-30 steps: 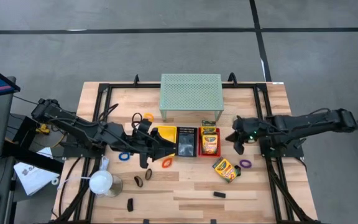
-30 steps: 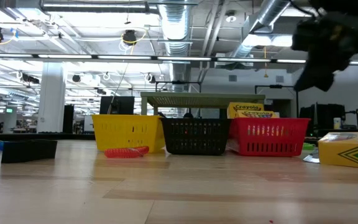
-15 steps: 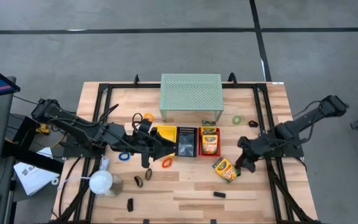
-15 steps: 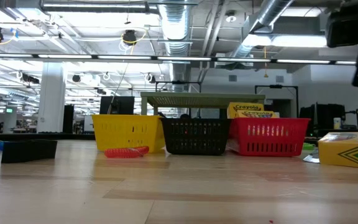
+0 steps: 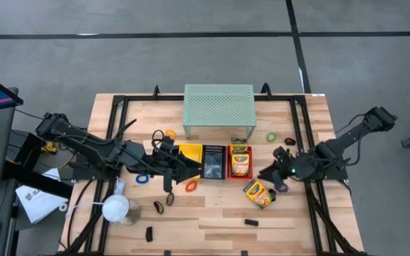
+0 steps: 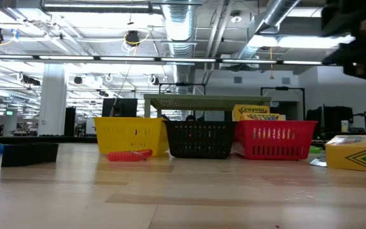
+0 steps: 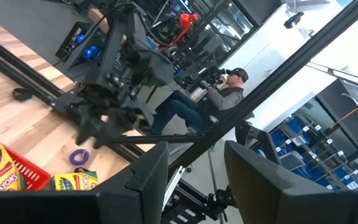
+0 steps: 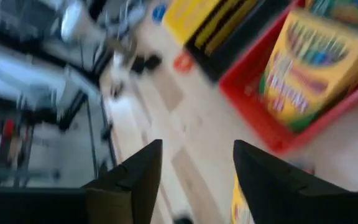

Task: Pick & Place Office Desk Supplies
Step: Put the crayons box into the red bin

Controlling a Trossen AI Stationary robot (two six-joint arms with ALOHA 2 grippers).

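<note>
Crayon boxes: one stands in my red basket, "Crayola" readable; another lies on the desk, partly cut off low. Right tool spread, empty; left tool parted, empty.

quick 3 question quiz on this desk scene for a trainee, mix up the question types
1. True or false: a crayon box stands in the red basket.
2. Which ring lies nearest the right gripper: A orange, B purple, C blue?
3. Fill in: the right gripper's fingers are ____.

Key: 1 true. 2 B, the purple ring. 3 open, with nothing between them.
</note>
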